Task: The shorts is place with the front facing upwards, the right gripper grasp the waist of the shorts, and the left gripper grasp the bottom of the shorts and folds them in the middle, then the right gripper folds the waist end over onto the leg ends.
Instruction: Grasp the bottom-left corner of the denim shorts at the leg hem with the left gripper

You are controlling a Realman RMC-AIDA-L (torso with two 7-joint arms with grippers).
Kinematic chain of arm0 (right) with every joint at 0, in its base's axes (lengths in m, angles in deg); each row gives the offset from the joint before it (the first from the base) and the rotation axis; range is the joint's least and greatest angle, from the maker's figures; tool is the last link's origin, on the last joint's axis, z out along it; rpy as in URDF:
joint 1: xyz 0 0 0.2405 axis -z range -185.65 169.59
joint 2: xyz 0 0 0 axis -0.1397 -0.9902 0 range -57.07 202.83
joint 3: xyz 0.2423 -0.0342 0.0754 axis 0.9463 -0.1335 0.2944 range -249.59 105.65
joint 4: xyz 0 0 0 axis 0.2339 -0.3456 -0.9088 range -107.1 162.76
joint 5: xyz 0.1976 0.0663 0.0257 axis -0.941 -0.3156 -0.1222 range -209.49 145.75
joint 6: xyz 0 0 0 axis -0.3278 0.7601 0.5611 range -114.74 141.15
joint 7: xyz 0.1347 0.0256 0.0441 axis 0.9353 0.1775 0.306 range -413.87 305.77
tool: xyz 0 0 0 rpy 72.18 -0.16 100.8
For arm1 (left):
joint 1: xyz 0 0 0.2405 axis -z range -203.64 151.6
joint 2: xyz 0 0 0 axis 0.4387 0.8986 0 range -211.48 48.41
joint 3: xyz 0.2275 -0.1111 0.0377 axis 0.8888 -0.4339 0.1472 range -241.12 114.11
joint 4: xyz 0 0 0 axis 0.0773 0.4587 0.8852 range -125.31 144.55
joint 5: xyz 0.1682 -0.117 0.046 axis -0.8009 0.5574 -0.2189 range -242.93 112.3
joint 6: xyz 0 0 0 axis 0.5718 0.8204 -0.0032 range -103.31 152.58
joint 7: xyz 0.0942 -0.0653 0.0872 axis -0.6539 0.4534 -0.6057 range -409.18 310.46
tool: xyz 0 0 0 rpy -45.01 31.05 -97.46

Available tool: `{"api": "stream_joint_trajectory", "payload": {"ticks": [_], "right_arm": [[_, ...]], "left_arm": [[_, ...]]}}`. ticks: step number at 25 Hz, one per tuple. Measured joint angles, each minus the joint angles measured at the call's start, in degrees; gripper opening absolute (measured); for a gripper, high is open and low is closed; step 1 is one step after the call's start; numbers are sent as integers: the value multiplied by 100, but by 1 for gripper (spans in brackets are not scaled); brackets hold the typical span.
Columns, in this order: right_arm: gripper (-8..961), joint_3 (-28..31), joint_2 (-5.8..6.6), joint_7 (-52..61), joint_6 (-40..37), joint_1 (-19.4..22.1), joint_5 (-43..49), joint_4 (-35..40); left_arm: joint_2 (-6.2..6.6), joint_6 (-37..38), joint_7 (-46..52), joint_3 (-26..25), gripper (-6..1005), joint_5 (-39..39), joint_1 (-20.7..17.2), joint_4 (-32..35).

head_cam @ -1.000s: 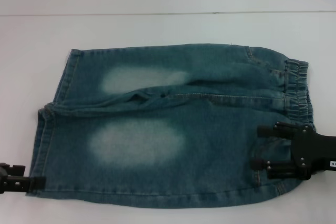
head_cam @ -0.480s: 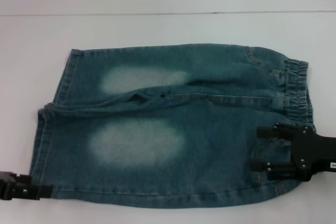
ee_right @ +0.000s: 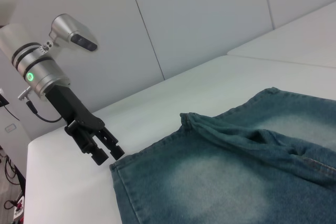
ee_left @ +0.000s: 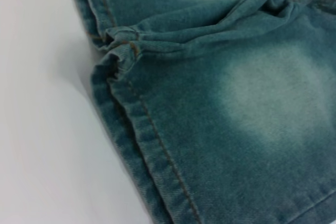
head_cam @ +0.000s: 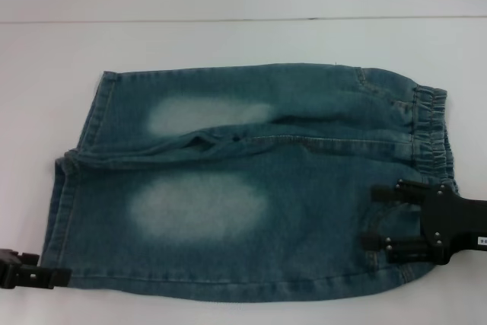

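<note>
Left hand nearer shorts hem

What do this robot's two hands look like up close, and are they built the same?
They seem to be. The left hand is black with two ridged fingers on a silver cylindrical wrist that shows a green light, with a thin black cable beside it. The right hand is all black, studded with small silver screws, and bears a small white label.
</note>
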Motion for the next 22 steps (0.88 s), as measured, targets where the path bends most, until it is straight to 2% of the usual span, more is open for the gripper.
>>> {"api": "stream_joint_trajectory", "payload": {"ticks": [6,12,22], "right_arm": [[947,-2,0,-1,12,-11,0,-9],[947,-4,0,0,23,-26,0,-6],[947,-4,0,0,41,-2,0,-32]], "left_arm": [[-49,-114,0,60,861,-143,41,27],[-68,-102,51,239,862,-148,79,51],[-70,61,57,243,861,-121,127,148]]}}
